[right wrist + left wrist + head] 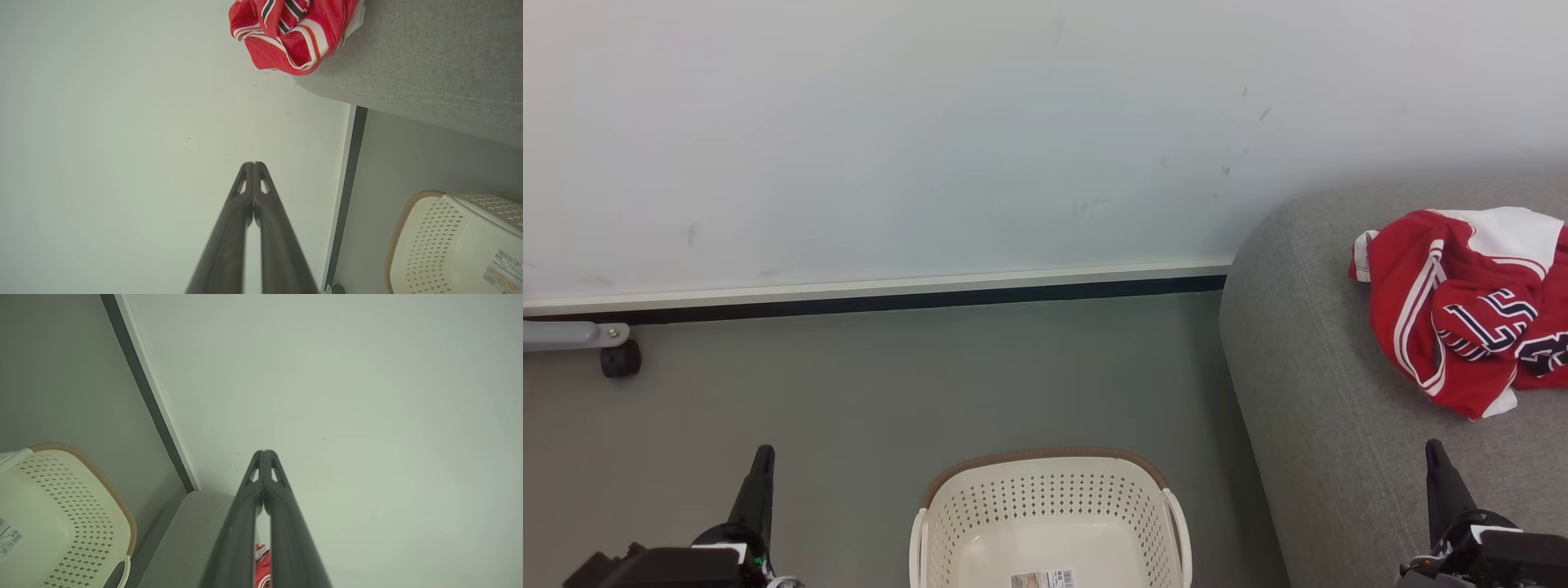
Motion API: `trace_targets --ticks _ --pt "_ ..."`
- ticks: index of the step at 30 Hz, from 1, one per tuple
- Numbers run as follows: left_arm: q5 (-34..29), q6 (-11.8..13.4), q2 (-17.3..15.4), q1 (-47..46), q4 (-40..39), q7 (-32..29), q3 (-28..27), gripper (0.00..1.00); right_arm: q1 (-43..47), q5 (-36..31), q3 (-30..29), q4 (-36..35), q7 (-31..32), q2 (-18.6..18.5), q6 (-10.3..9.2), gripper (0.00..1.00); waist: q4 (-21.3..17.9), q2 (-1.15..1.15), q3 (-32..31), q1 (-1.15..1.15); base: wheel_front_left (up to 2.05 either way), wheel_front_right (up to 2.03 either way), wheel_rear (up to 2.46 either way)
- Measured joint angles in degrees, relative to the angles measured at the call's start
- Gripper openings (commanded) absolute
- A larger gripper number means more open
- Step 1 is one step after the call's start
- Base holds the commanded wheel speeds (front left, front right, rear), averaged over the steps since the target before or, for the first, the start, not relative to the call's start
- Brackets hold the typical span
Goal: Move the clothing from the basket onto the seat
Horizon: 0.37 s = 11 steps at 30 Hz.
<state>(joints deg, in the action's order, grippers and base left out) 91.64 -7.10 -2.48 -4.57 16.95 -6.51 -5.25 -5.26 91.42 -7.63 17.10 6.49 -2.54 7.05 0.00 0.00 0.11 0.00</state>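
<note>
The red clothing (1462,310) with white stripes and navy numbers lies bunched on the grey seat (1307,384) at the right; the right wrist view shows the clothing (294,32) on the seat (429,73) too. The cream basket (1049,523) stands on the floor at bottom centre, holding nothing but a label on its bottom. My left gripper (762,457) is shut at lower left, left of the basket, its tips (264,455) touching. My right gripper (1436,453) is shut at lower right over the seat's front part, tips (253,166) together, holding nothing.
A pale wall (931,122) with a white and black skirting (874,294) runs behind the grey floor (890,384). A grey leg with a black castor (619,358) sticks in at far left. The basket (61,514) (449,241) sits close to the seat's side.
</note>
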Motion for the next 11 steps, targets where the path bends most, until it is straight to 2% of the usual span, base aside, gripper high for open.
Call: trace_targets --ticks 11 --pt "0.0 0.0 0.0 0.0 0.0 0.0 0.0 0.0 0.0 0.0 0.0 0.0 0.0 0.0 0.0 0.0 0.0 0.0 0.0 0.0 0.0 0.0 0.0"
